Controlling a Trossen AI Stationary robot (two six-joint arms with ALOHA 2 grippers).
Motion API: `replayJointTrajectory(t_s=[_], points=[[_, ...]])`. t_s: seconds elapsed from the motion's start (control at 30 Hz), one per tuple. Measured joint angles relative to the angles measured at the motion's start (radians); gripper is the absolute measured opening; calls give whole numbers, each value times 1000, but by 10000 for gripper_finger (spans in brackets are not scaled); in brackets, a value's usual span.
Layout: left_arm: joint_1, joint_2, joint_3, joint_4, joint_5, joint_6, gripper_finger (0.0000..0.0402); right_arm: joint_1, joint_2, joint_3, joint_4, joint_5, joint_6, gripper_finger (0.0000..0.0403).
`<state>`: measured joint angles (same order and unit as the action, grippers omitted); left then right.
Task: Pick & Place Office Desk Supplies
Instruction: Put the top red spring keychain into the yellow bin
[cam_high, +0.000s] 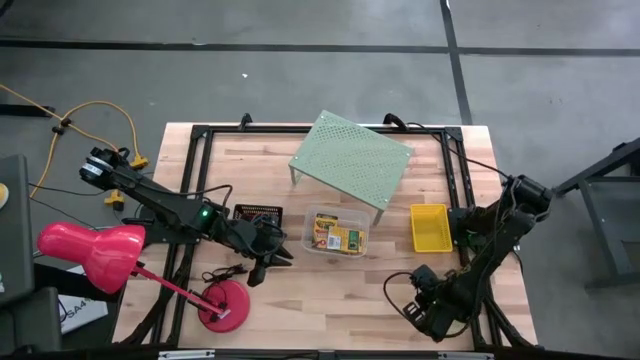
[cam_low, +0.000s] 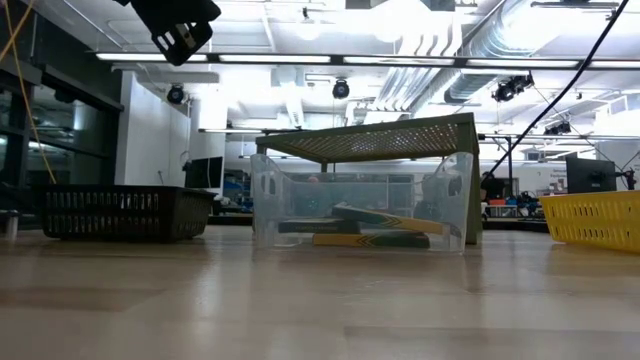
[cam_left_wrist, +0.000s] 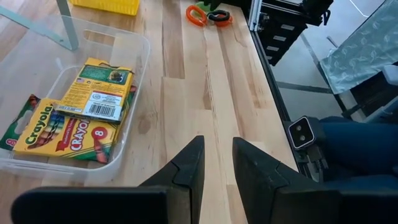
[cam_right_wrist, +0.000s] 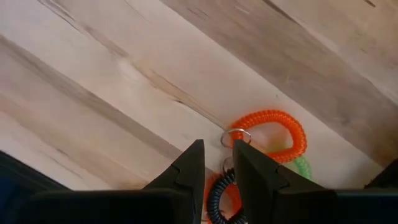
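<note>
right gripper (cam_right_wrist: 217, 163), fingers narrowly parted and holding nothing, hangs just above the orange coil band (cam_right_wrist: 273, 134), seemingly lined up to grasp it. left gripper (cam_left_wrist: 217, 163), also slightly open, empty, waits beside the clear tub (cam_left_wrist: 134, 93) holding crayon boxes (cam_left_wrist: 68, 118).

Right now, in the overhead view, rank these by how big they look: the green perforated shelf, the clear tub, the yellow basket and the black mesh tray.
1. Green perforated shelf
2. Clear tub
3. Yellow basket and black mesh tray look much alike; the left arm partly covers the tray, so I won't rank them.
</note>
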<state>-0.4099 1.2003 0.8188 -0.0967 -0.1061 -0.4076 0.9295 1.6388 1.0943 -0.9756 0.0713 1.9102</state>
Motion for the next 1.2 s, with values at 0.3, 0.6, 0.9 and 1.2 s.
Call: replayJointTrajectory(t_s=[0.3, 0.6, 0.9, 1.2], points=[[2, 0, 0, -3, 6, 26, 78, 1, 10, 0, -1, -19, -2, 73], [2, 0, 1, 5, 5, 6, 78, 1, 10, 0, 10, -19, -3, 73], [2, 0, 1, 8, 4, 4, 78, 2, 10, 0, 49, 30, 6, 73], [2, 0, 1, 16, 3, 4, 78, 48, 18, 0, 42, -19, 121, 73]])
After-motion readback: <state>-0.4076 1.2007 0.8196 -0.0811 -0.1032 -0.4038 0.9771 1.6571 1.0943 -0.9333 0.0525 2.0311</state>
